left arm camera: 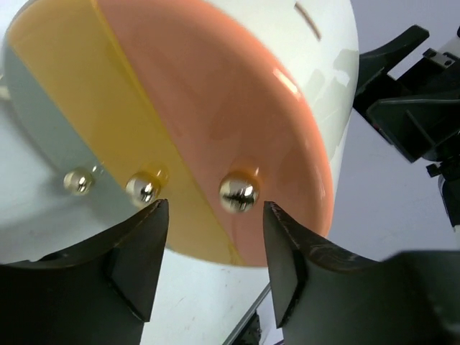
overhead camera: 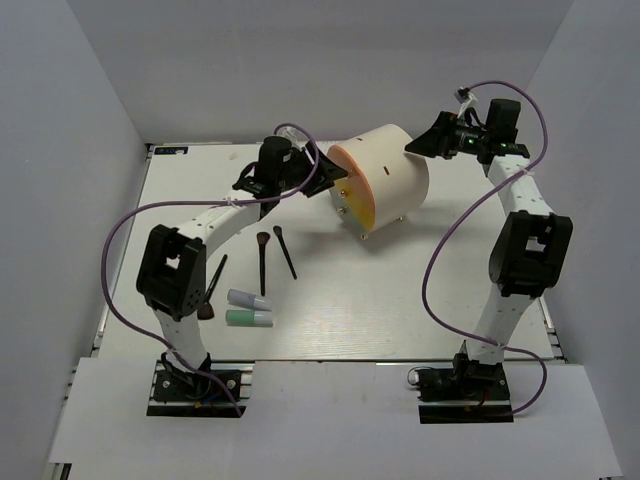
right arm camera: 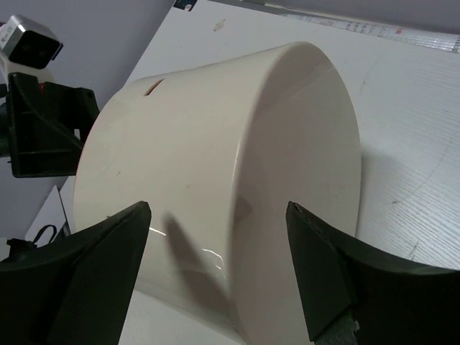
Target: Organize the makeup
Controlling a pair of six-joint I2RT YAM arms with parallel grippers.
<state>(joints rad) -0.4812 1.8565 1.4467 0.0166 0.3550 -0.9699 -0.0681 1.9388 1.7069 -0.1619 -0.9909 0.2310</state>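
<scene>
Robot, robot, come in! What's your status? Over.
Left gripper open at drum's orange face. Right gripper open behind drum. Brushes and tubes loose on table, untouched.

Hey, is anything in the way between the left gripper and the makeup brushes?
Nothing visible. The left gripper is open at the cream drum's orange face, pointing away from the black-handled brushes, which lie nearer the arm bases with no object in between.
</scene>
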